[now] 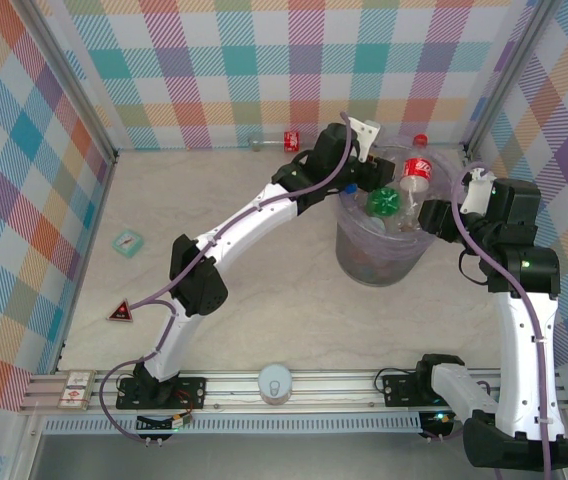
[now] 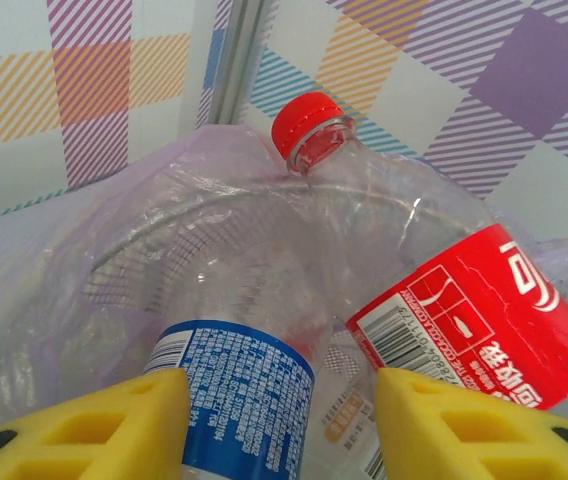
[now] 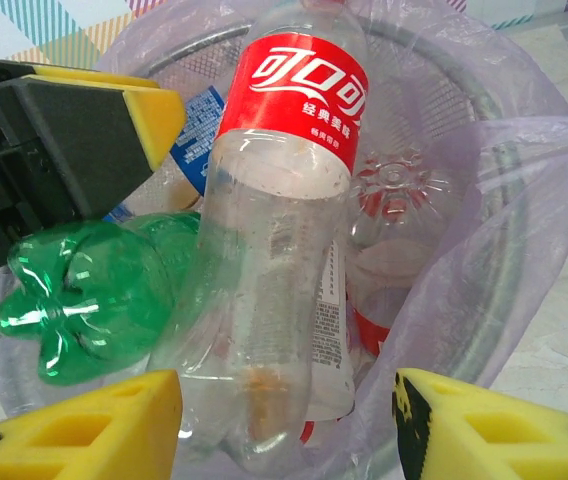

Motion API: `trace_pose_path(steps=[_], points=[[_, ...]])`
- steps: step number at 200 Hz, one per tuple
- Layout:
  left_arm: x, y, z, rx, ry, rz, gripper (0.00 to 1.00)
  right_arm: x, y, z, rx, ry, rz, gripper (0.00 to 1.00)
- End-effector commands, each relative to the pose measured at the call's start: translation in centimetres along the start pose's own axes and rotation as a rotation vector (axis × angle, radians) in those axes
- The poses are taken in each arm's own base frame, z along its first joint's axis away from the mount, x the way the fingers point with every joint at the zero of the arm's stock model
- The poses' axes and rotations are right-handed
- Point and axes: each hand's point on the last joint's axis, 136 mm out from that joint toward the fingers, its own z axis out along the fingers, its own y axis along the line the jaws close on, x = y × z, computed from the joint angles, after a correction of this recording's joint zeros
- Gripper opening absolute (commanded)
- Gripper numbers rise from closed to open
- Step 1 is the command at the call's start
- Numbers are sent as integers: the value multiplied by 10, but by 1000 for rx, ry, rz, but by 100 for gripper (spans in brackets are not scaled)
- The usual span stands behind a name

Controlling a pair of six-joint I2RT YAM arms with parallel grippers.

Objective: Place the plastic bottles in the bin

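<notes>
Seen from above, the left edge of the counter (image 1: 264, 300) carries a teal packet (image 1: 127, 240) and, closer to the near edge, a small red triangle (image 1: 120, 312). A loose bottle (image 1: 272, 141) with a red label lies on its side against the far edge, about midway along it and well apart from the bin (image 1: 364, 262). The bin stands toward the far right corner, heaped with bottles, its lavender liner (image 3: 494, 230) bulging over the rim.

The left hand (image 1: 366, 158) hangs over the bin's far left rim. Its own wrist view adds what the overhead view leaves unclear. The yellow pads stand apart, released, and a blue-labelled bottle (image 2: 249, 385) lies below and between them. There is a gap between that bottle and the right-side pad. The right wrist view catches one of this hand's fingers (image 3: 74, 130) from the side, with the blue label just behind it.

A green bottle (image 1: 384, 201) lies on top of the heap, left of the middle. The right wrist view shows its lobed base turned toward the camera.

The red-labelled bottle (image 1: 416, 172) leans steeply, its red cap (image 1: 421, 141) at the far rim. The left wrist view shows its neck against the liner there.

The right hand (image 1: 427, 213) sits at the bin's right rim. In its wrist view the pads flank that bottle's base. One pad lines up with the bottle's edge, and a strip of liner shows beside the other. This hand is not squeezing the bottle.
</notes>
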Motion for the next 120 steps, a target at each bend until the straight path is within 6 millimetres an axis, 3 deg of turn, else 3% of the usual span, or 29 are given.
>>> trace_pose_path(steps=[1,31,53,90,120], points=[[-65,-18,-47,45,-177,-9,63,-8,6,-4,-33,-36,10,59],[-109,-4,-90,33,-346,-89,81,-10,8,-6,-40,-45,11,59],[-128,27,-117,-22,-438,-174,87,-10,8,-7,-43,-48,10,60],[-112,127,-124,-136,-469,-459,94,-7,9,-4,-51,-44,16,61],[-80,214,-102,-157,-468,-677,97,-7,11,-5,-62,-43,18,61]])
